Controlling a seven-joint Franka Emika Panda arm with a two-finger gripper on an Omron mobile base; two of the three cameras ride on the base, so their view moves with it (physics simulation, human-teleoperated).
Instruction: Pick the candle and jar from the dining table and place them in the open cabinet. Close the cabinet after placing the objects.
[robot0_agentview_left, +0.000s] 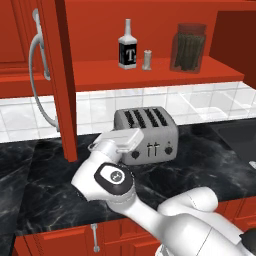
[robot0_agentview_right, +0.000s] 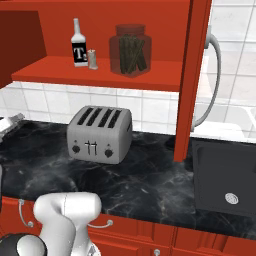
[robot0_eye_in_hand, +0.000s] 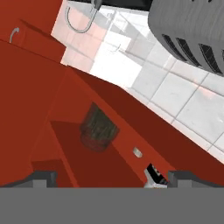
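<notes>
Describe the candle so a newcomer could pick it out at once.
Look at the red wall cabinet above the toaster, on its open shelf. Three things stand there: a black-labelled bottle, then the candle, then the big jar. The candle is the pale stub, shortest of the three.

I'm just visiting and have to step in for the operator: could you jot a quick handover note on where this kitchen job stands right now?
Gripper: open, holding nothing, pointed toward the cabinet shelf.
Jar: standing on the shelf of the open cabinet, at its right end in the left base view.
Candle: also on that shelf, upright between the black-labelled bottle and the jar.
Done: both things are in the cabinet.
Left: close the cabinet. The door with the long silver handle is still swung out over the counter, left of the toaster.
</notes>
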